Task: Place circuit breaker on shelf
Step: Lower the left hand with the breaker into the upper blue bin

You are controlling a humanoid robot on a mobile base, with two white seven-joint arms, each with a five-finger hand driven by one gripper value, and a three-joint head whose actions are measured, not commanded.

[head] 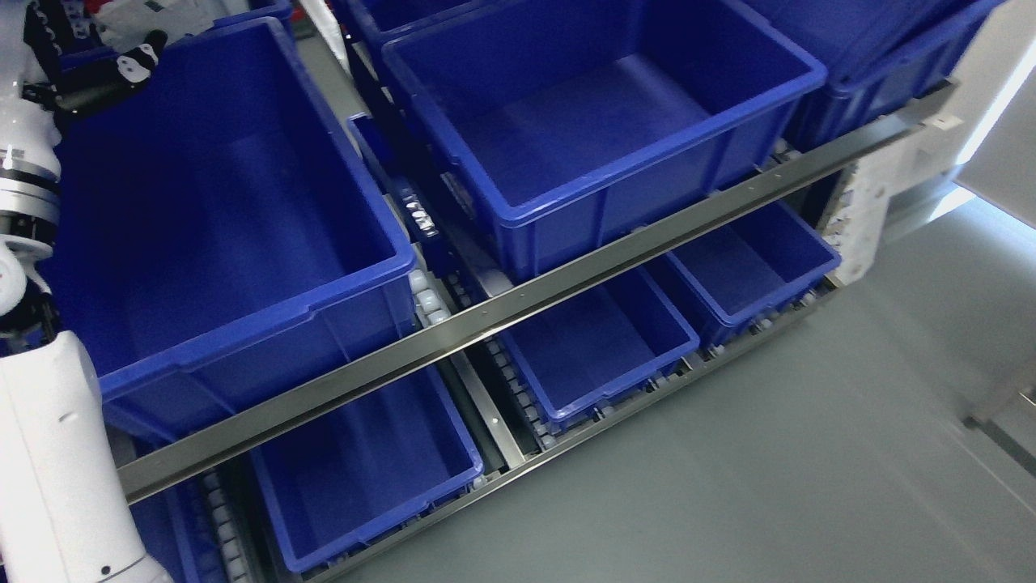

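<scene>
Where the left arm (48, 421) rises along the left edge, its hand (121, 69) sits at the upper left over the rim of a big blue bin (243, 324); whether its fingers are open or hold anything cannot be told. No breaker shows in any bin. A second bin (599, 202) stands at top centre behind the shelf rail (518, 304), smaller bins (599, 348) below it. A small label (421, 219) between the big bins is unreadable

warehouse – blue bins (566, 121), roller shelving (502, 312)
</scene>
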